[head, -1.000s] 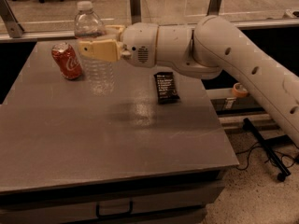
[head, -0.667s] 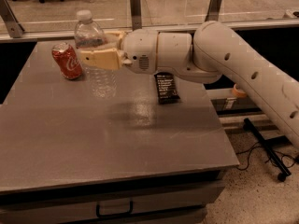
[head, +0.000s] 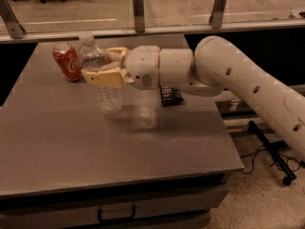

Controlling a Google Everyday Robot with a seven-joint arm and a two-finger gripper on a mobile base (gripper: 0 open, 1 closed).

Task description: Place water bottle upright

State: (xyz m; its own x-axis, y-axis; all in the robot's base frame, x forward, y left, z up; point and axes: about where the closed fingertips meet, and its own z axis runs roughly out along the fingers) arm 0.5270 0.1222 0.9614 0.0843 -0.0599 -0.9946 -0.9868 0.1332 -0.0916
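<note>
Camera view: a white robot arm reaches in from the right across a grey bench (head: pixel 71 147). Its tan end effector (head: pixel 97 63) is clamped around the upper body of the water bottle (head: pixel 108 95). The bottle stands upright, cap on top, just beside a red can (head: pixel 67 62), with a dark packet (head: pixel 170 95) behind the wrist.

The step in hand looks like the set-down. Whether the base already touches the bench is unclear. Next would come seating it flat, then letting go without tipping it.

Compared with a second ago, the bottle sits lower and the can has not moved.
</note>
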